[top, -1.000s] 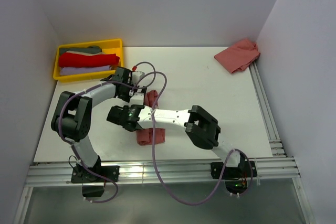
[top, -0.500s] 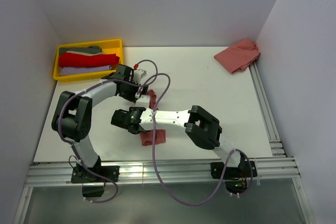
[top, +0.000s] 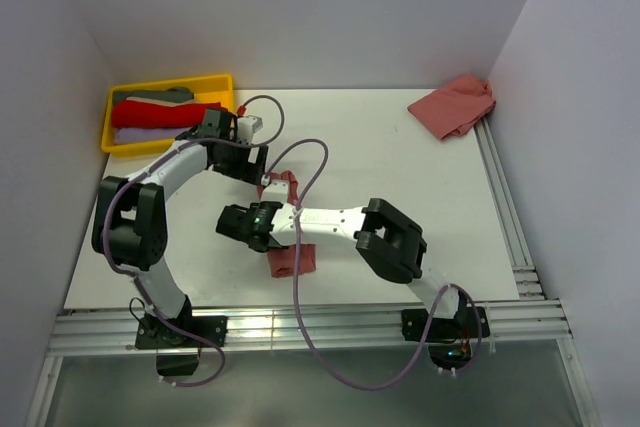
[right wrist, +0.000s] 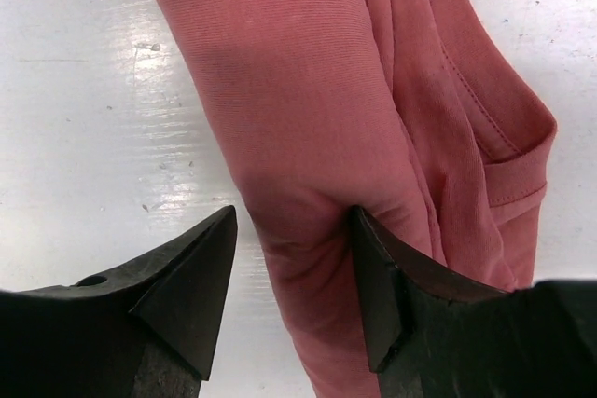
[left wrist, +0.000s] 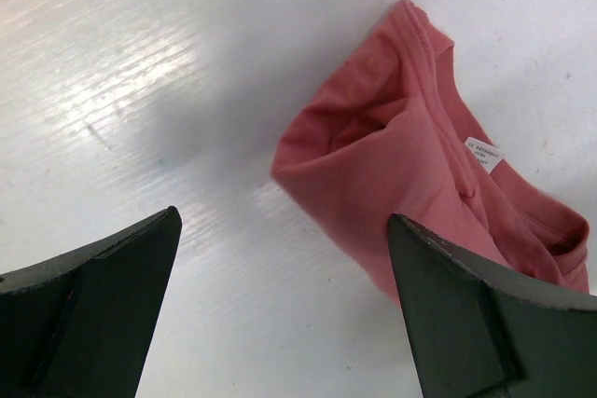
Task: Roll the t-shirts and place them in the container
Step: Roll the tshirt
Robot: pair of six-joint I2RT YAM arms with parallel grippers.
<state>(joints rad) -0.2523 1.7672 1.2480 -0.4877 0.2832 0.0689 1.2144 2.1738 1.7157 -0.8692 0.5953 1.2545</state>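
Observation:
A dusty salmon-red t-shirt (top: 290,259) lies partly rolled at the table's middle left, under my right forearm. In the right wrist view its roll (right wrist: 308,118) runs down between my fingers. My right gripper (right wrist: 294,216) is open; the right finger touches the roll and the left finger stands apart from it. It shows in the top view (top: 250,227) at the shirt's left. My left gripper (top: 258,165) is open and empty, just beyond the shirt's far end. In its wrist view (left wrist: 283,221) the shirt's collar end (left wrist: 392,165) lies ahead on the right.
A yellow tray (top: 108,122) at the far left holds rolled grey (top: 160,95), bright red (top: 160,113) and lavender (top: 150,133) shirts. A crumpled salmon shirt (top: 452,105) lies at the far right corner by the wall. A rail runs along the table's right edge.
My left gripper has drawn back from the shirt, up and left toward the tray. My right gripper has shifted slightly right along the roll.

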